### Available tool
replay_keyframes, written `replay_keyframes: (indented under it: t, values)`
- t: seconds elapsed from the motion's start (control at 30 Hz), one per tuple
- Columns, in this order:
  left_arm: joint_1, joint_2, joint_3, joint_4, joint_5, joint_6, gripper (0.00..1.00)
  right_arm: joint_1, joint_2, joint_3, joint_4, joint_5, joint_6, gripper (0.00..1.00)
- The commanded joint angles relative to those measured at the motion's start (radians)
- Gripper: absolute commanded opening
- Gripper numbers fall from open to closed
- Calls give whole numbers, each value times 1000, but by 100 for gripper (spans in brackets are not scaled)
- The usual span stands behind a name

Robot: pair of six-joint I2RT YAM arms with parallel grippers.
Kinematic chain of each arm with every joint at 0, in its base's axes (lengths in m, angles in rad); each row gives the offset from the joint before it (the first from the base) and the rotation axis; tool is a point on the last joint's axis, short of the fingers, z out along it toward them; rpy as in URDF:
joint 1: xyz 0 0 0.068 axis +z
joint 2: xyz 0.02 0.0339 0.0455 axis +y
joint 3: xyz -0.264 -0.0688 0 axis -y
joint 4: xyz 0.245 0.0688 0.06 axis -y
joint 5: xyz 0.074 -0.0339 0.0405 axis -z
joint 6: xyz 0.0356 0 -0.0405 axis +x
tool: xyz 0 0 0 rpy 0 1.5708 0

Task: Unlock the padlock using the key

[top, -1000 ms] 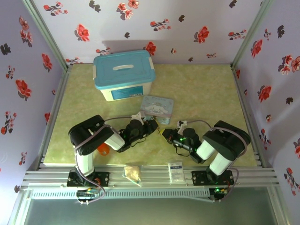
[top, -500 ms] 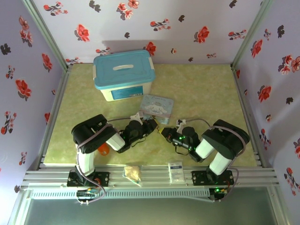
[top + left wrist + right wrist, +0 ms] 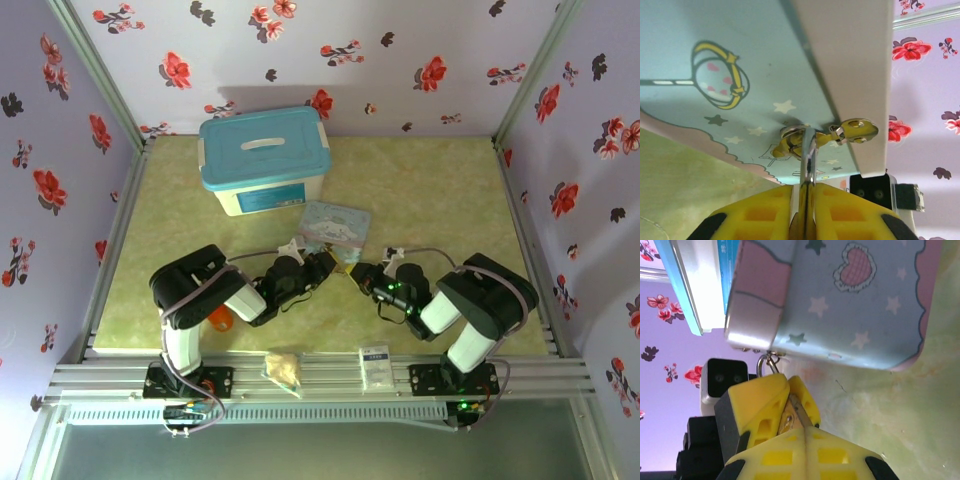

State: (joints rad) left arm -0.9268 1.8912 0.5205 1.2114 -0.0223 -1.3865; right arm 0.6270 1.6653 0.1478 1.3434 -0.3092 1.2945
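Apparently mid-alignment: key to padlock, insertion unconfirmed

Step in hand looked like lining the key up with the lock, mid-air over the counter (image 3: 440, 200), around the middle of its near half, just off the near side of the pale blue tin (image 3: 335, 226). Jaws of the left gripper (image 3: 806, 194) were clenched on a thin silvery bar, read as the shackle of the padlock (image 3: 808, 150) seen edge-on. Small brass bits (image 3: 857, 129) hung just past its tips. Jaws of the right gripper (image 3: 788, 386) were clenched too, on a thin dark sliver taken as the key (image 3: 794, 410), with the shackle's small wire ring (image 3: 764, 361) poking out beyond the left gripper's tips. Keyhole was hidden, so couldn't tell whether the key was in. Next move probably called for a tiny straight push into the slot, then a wrist twist, with the left soon letting go. Versus half a second earlier: right wrist had swung slightly toward the far edge, squaring up tip-to-tip with the left. Left arm barely shifted, and the tin stayed put.
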Motion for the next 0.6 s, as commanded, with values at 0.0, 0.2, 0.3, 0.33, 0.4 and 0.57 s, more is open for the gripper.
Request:
replay_keyframes:
  t: [0.0, 0.2, 0.3, 0.33, 0.4, 0.57]
  values:
    - [-24, -44, 11, 93, 47, -10, 0, 9, 27, 39, 43, -15, 21, 0]
    - [-30, -49, -6, 91, -33, -23, 0, 96, -34, 4, 42, 138, 23, 0]
    - [-33, -39, -1, 88, -49, -29, 12, 124, -41, -25, 42, 218, 34, 0]
    - [-35, -35, -2, 84, -54, -21, 13, 126, -41, -34, 41, 232, 31, 0]
    - [-37, -36, -5, 51, -64, -11, 13, 126, -36, -48, 42, 246, 25, 0]
    - [-38, 11, -34, 81, -89, -56, 11, 137, -30, -93, 42, 321, 9, 0]
